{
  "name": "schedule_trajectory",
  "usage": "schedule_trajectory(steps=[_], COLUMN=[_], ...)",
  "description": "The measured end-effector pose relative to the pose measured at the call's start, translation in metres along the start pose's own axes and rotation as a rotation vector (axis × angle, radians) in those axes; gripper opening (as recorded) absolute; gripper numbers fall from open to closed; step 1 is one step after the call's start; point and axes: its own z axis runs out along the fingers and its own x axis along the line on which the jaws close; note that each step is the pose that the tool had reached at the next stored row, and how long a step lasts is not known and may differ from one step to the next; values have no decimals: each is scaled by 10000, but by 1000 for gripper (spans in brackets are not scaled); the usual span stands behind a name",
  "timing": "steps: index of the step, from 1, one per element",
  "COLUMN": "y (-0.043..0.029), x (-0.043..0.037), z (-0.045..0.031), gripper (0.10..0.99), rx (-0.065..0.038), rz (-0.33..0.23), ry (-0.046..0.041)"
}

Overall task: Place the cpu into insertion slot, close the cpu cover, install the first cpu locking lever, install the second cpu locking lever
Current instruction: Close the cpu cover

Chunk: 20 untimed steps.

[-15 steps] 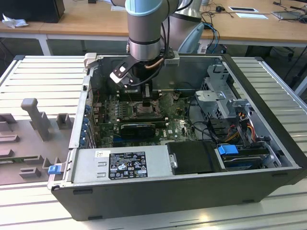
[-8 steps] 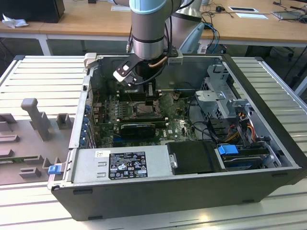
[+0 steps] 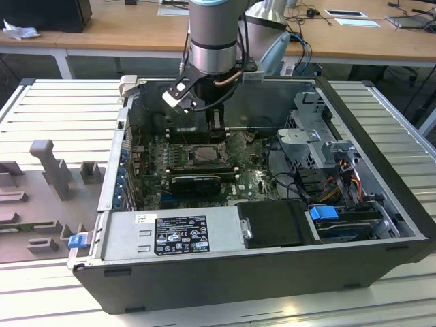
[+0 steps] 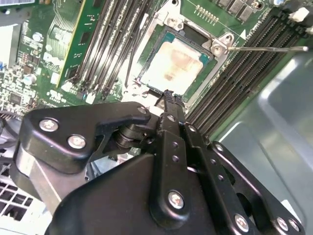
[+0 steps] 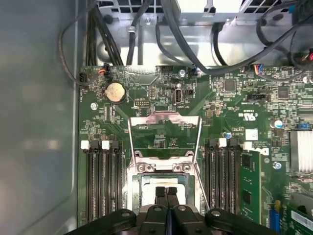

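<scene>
Exterior view: an open case [image 3: 259, 279] lies on its side on a slatted table [image 3: 61, 109], and the arm [image 3: 212, 41] reaches down into it over the green board [image 3: 248, 180]. In both wrist views the gripper [image 5: 166, 192] hangs just above the slot [image 5: 164, 168], its fingers [image 4: 168, 105] pressed together with nothing seen between them. The slot sits between two banks of long black memory slots [image 5: 102, 176]. The cover [image 5: 164, 116] stands raised on its hinge at the slot's edge, with the board showing through its square cut-out. The cpu [image 4: 171, 66] lies flat inside the slot, pale top up, right under the fingertips. I cannot tell whether they touch it. In the second wrist view a thin metal lever [image 4: 266, 48] sticks out from one corner of the slot, unlatched.
</scene>
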Motion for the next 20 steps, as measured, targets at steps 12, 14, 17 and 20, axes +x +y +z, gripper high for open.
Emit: schedule_trajectory(steps=[12,14,17,20], y=[123,135,173,243], x=[2,2,2,3], z=[-57,-57,-55,-65], gripper=[106,106,106,106], rx=[43,44,44,46], rz=[15,19,18,20], ry=[0,-3,-5,-5])
